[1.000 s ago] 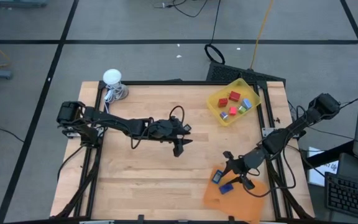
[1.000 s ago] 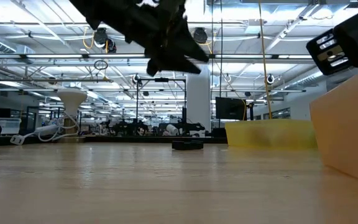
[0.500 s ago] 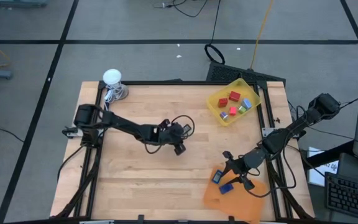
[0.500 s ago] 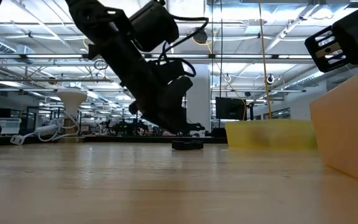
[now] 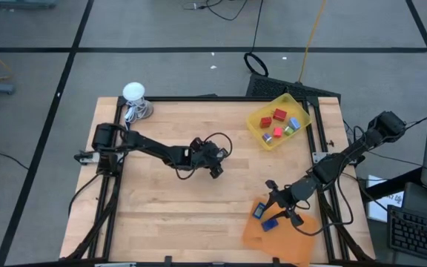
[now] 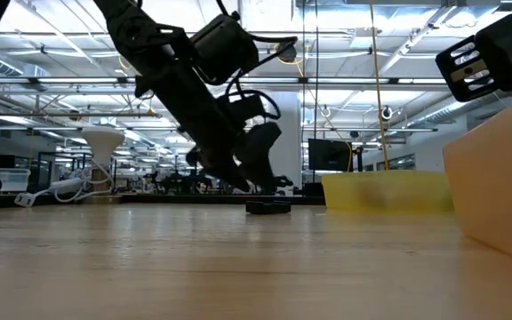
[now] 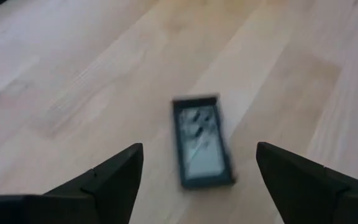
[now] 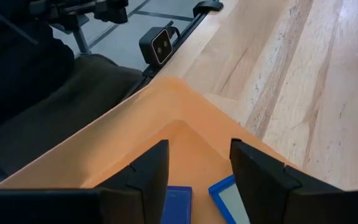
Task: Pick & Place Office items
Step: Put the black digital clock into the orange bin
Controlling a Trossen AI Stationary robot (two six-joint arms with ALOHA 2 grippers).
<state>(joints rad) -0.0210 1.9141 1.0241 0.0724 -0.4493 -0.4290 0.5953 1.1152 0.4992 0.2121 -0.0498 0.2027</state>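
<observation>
Lying flat on bare wood, black rectangular piece shows a pale face.

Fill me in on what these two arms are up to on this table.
The left gripper, fingers spread wide, is low over a small black piece lying on the bare wood near the table's middle, not yet holding it. The right gripper hangs over the orange tray at the front right, where two blue pieces lie. A yellow tray at the back right holds red, pink and light blue pieces.
</observation>
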